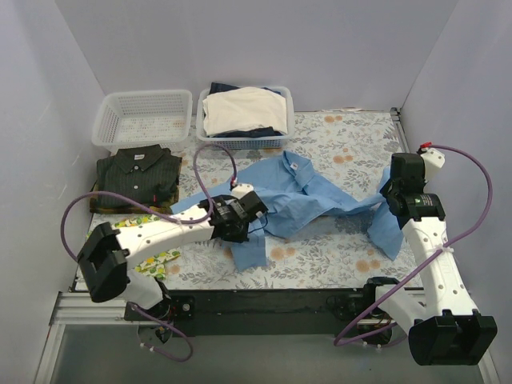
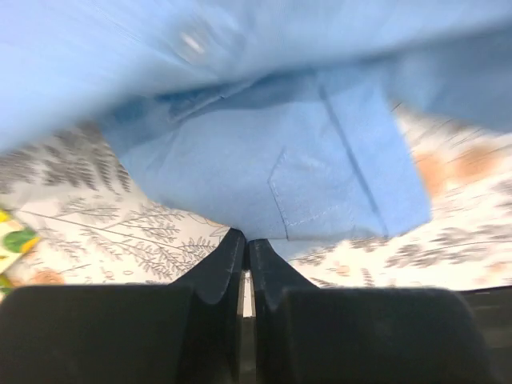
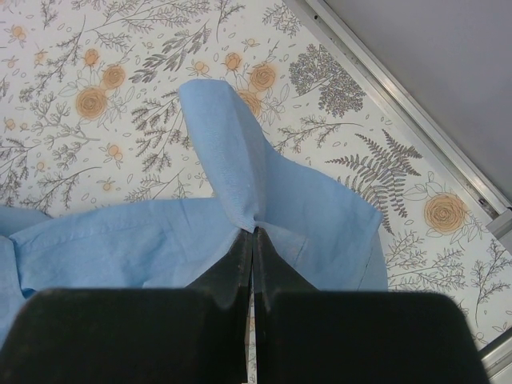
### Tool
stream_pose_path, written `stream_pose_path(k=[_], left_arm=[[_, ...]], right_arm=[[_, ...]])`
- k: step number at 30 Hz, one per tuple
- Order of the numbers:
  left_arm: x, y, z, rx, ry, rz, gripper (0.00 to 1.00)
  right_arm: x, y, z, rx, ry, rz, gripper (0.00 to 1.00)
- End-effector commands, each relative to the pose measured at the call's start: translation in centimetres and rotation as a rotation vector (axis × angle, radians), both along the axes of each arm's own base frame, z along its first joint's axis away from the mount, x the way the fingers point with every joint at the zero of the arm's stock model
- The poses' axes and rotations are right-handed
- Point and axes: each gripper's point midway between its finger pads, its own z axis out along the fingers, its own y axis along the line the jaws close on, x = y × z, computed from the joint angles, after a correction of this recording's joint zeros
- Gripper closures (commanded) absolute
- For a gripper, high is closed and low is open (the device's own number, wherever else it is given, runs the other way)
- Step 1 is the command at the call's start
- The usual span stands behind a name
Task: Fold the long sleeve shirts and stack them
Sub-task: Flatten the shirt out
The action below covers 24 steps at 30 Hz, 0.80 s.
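— Where the light blue shirt (image 1: 308, 196) lies, how is it held?
— It is spread on the worktop (image 1: 344, 132) just in front of the filled basket (image 1: 244, 142); its cloth is clamped in the left jaws, and a raised fold in the right jaws, farther from that basket.
— And the dark pinstriped shirt (image 1: 140, 172)?
— Laid folded, front-left of the basket.
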Motion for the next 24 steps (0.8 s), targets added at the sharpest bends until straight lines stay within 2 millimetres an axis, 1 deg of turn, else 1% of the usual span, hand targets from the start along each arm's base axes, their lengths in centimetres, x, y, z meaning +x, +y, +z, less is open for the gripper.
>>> stream_pose_path(k=[1, 2, 3, 4, 5, 6, 7, 8, 9, 10, 11, 12, 13, 14, 15, 16, 18, 19, 20, 22, 23, 24], left_arm=[[3.0, 3.0, 11.8, -0.099, -0.305, 0.18, 1.0], [3.6, 4.6, 13.5, -0.074, -0.375, 0.223, 1.0], [4.0, 5.1, 16.6, -0.14, -0.44, 0.269, 1.0], [4.3, 6.0, 18.3, -0.143, -0.494, 0.304, 1.0], [4.7, 7.7, 19.8, -0.112, -0.562, 0.351, 1.0], [5.1, 8.6, 22.6, -0.152, -0.632, 0.395, 1.0], [5.3, 9.4, 23.9, -0.144, -0.678, 0.413, 1.0], [6.1, 10.3, 26.1, -0.152, -0.769, 0.459, 1.0], [6.5, 10.5, 27.4, -0.17, -0.812, 0.474, 1.0], [6.8, 11.3, 28.5, -0.102, -0.855, 0.409, 1.0], [8.4, 10.8, 30.9, -0.19, -0.94, 0.458, 1.0], [9.1, 10.7, 31.8, -0.196, -0.974, 0.438, 1.0], [9.9, 10.6, 31.9, -0.191, -0.996, 0.422, 1.0], [11.5, 11.5, 33.4, -0.196, -1.051, 0.45, 1.0], [12.8, 10.7, 33.2, -0.228, -1.038, 0.403, 1.0], [15.1, 12.3, 32.7, -0.193, -1.027, 0.456, 1.0], [17.9, 12.4, 31.0, -0.204, -0.963, 0.462, 1.0], [19.4, 12.8, 30.0, -0.224, -0.925, 0.458, 1.0], [21.4, 11.8, 27.9, -0.227, -0.876, 0.443, 1.0], [23.8, 11.3, 25.6, -0.256, -0.819, 0.414, 1.0], [25.5, 10.7, 23.7, -0.257, -0.776, 0.404, 1.0], [26.5, 10.4, 22.6, -0.286, -0.74, 0.423, 0.98]], right_arm=[[0.7, -0.5, 3.4, -0.014, -0.11, -0.021, 0.99], [0.7, -0.6, 3.6, -0.018, -0.113, -0.024, 0.99], [0.7, -0.6, 4.0, -0.017, -0.124, -0.024, 0.99], [0.7, -0.6, 4.3, -0.018, -0.133, -0.023, 0.99], [0.8, -0.5, 4.5, -0.014, -0.137, -0.017, 0.99], [0.8, -0.4, 5.0, -0.01, -0.151, -0.013, 0.99], [0.8, -0.4, 5.3, -0.009, -0.158, -0.011, 0.99], [0.9, -0.2, 5.5, -0.002, -0.168, -0.001, 0.99], [1.0, 0.0, 5.9, 0.003, -0.18, 0.009, 0.99], [1.1, 0.2, 6.1, 0.007, -0.189, 0.023, 0.99], [1.3, 0.5, 6.3, 0.019, -0.199, 0.039, 0.99], [1.4, 0.7, 6.3, 0.025, -0.199, 0.048, 0.99], [1.6, 0.9, 6.4, 0.03, -0.203, 0.058, 0.99], [1.7, 1.1, 6.3, 0.038, -0.203, 0.069, 0.99], [1.7, 1.3, 6.2, 0.039, -0.199, 0.076, 0.99], [1.7, 1.3, 6.1, 0.04, -0.194, 0.079, 0.99], [1.8, 1.4, 5.5, 0.042, -0.178, 0.088, 0.99], [1.8, 1.6, 5.3, 0.045, -0.173, 0.095, 0.99], [1.8, 1.8, 4.6, 0.05, -0.156, 0.104, 0.99], [1.7, 1.9, 3.5, 0.059, -0.132, 0.109, 0.99], [1.6, 2.1, 2.6, 0.069, -0.109, 0.119, 0.99], [1.6, 2.3, 2.0, 0.072, -0.093, 0.121, 0.99]])
